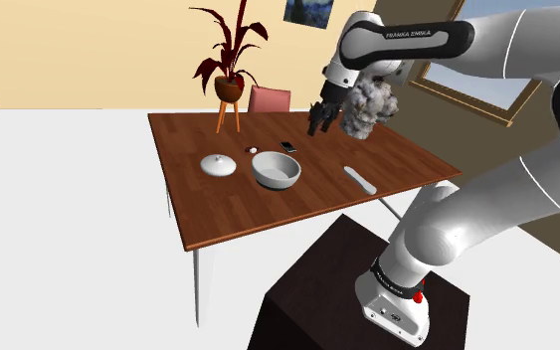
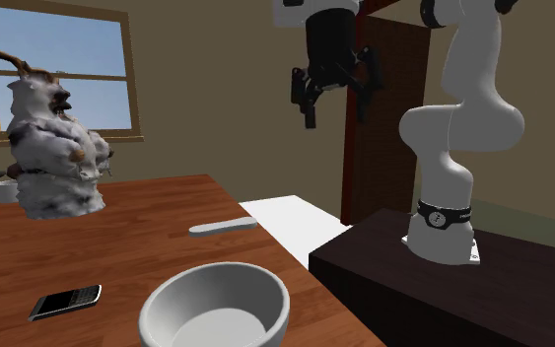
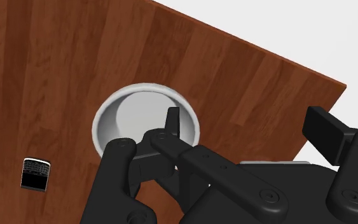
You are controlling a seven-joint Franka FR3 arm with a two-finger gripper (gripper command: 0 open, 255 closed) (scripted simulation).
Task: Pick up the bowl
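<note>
A white bowl stands upright near the middle of the brown wooden table. It is close to the camera in the second exterior view. My black gripper hangs high above the table, up and to the shoulder view's right of the bowl. Its fingers stand wide apart with nothing between them. In the wrist view the bowl lies far below, partly behind one finger, and the gripper is open.
A black phone lies just behind the bowl, and a white lid-like dish to its left. A flat white bar lies near the table's right edge. A grey shaggy figure stands at the far side. The dark stand adjoins the table.
</note>
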